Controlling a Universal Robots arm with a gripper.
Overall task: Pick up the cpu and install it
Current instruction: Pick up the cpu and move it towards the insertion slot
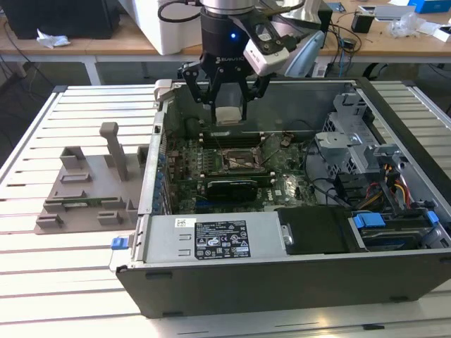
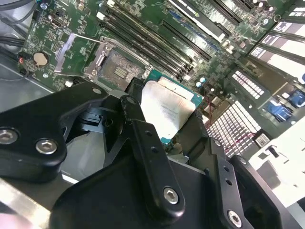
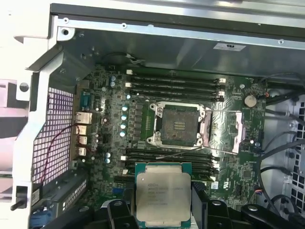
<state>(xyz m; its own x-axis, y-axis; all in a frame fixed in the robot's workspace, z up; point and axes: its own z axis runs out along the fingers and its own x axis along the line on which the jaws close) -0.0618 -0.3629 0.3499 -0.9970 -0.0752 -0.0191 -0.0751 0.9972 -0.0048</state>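
Jaws clamp the cpu, with the gripper hanging upper-centre in the exterior view. The open socket lies below it in frame, slightly toward the exterior view's right, clearly apart.

White slatted metal counter carries an open dark-grey computer case; grey plastic fixture blocks just beside it, exterior view's left.

In the second wrist view the gripper hides part of the cpu, the first wrist view's edge cuts off the fingers, and in the exterior view the contacts of the socket are too small to tell.
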